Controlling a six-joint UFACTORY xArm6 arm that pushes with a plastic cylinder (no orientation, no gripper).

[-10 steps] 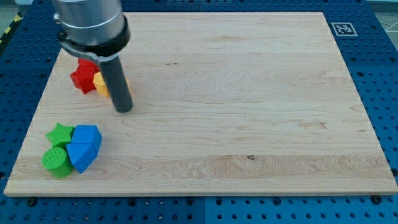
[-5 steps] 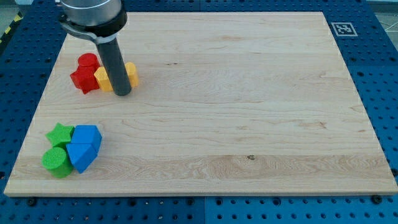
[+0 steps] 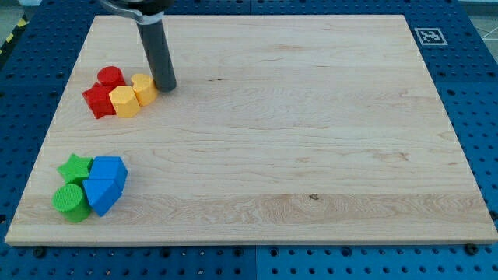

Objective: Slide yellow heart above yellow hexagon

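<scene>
The yellow heart (image 3: 143,89) lies at the upper left of the wooden board (image 3: 311,124), touching the yellow hexagon (image 3: 124,102) on the hexagon's upper right. My tip (image 3: 165,86) stands right beside the heart, on its right side, touching or nearly touching it. A red star (image 3: 99,100) sits against the hexagon's left, and a red cylinder (image 3: 110,77) sits just above the star and hexagon.
At the lower left a green star (image 3: 75,167), a green cylinder (image 3: 71,201) and two blue blocks (image 3: 106,183) are bunched together. A fiducial tag (image 3: 429,36) marks the board's upper right corner. Blue pegboard surrounds the board.
My tip moved up and a little right, from below the yellow blocks to the heart's right side. The yellow heart and hexagon now show fully; the heart has shifted left towards the hexagon.
</scene>
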